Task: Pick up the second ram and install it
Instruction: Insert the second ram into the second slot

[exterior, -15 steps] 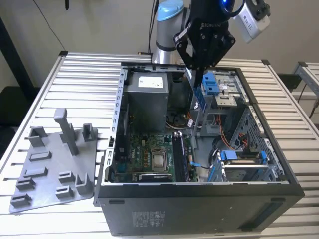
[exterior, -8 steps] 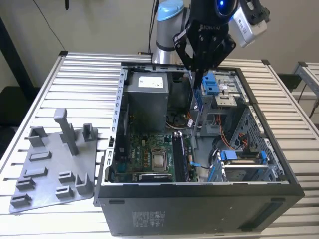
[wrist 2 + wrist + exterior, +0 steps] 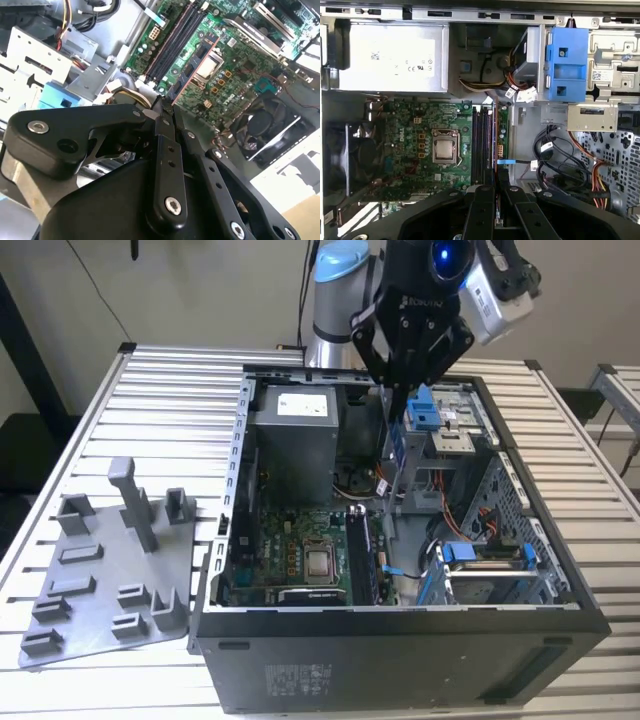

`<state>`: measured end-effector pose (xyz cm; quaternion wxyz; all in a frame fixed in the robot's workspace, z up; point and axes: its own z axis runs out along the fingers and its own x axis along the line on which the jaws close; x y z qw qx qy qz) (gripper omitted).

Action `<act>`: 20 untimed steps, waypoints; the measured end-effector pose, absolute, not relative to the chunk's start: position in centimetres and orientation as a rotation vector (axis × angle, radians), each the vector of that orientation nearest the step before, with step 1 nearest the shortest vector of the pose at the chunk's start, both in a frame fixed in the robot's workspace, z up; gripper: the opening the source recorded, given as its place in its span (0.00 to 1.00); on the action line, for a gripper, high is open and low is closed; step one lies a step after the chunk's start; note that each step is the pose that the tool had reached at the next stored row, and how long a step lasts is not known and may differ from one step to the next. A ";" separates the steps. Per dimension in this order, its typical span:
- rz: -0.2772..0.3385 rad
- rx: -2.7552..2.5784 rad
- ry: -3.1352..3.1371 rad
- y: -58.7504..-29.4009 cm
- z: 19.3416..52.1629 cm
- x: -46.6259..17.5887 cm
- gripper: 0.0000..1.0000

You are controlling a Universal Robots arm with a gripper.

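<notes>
Gripper [image 3: 401, 400] hangs in the mouth of the open computer case [image 3: 400, 640], its jaws pinched shut on the second ram [image 3: 397, 453] — held on edge with its long side level, I judge so that the bottom edge can meet a slot squarely. In the exterior view the stick sits at about one o'clock from the memory slots [image 3: 360, 552], well above the motherboard [image 3: 290, 540] and not yet seated. In the first wrist view the slots run nearly in line with the closed jaws; whether any slot is filled I cannot tell. The case holds the board with its processor socket [image 3: 444, 148], a grey power supply [image 3: 390, 57], a fan [image 3: 350, 165], a blue drive bracket [image 3: 566, 70] and bundled cables [image 3: 560, 160]. A grey fixture plate [image 3: 100, 580] lies outside on the table — at nine o'clock from the case
</notes>
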<state>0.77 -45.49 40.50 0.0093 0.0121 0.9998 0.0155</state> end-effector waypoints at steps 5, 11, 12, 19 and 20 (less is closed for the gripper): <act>0.049 0.063 3.122 -45.5 40.0 0.8 0.14; 0.049 0.017 3.123 -45.5 38.9 0.8 0.14; 0.049 0.016 3.123 -45.5 38.8 0.8 0.14; 0.049 0.033 3.122 -45.5 37.5 0.8 0.14; 0.049 0.036 3.122 -45.5 37.3 0.8 0.14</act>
